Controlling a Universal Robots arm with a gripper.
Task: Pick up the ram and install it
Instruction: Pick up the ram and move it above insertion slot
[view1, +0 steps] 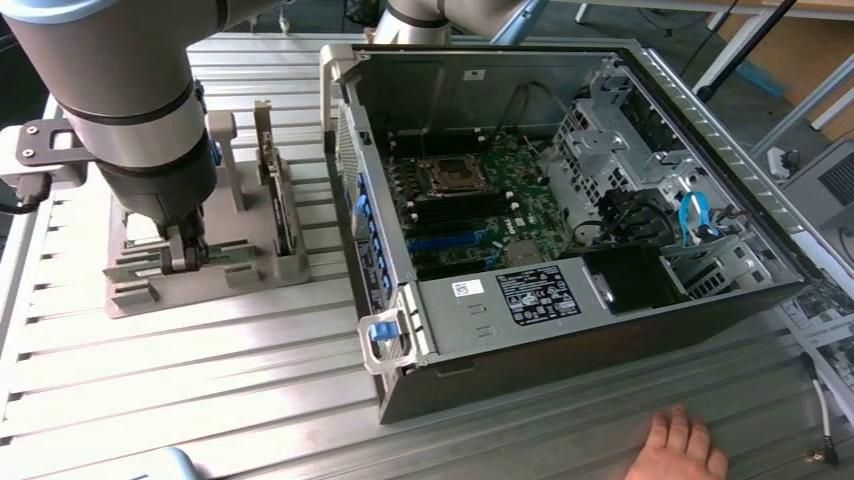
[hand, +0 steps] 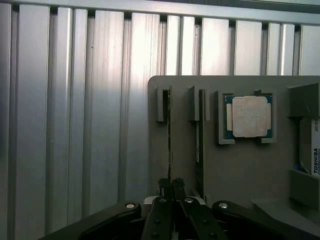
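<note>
Two rams stand on edge in slots of a grey holder (hand: 240, 165). In the wrist view my gripper (hand: 172, 184) is shut on the middle of one ram (hand: 170, 130), a thin green stick seen edge-on. The second ram (hand: 199, 150) stands in the neighbouring slot, free. In the exterior view the gripper (view1: 183, 255) reaches down into the holder (view1: 267, 272) at the exterior view's left, beside the open computer case (view1: 400, 330). The ram still sits in its slot.
A square silver processor chip (hand: 247, 116) lies in the holder's pocket, with a drive (hand: 315, 150) past it. A dark expansion card (view1: 276, 200) stands upright in the holder. The motherboard (view1: 494, 200) lies inside the case. A hand (view1: 681, 445) rests at the table's front edge.
</note>
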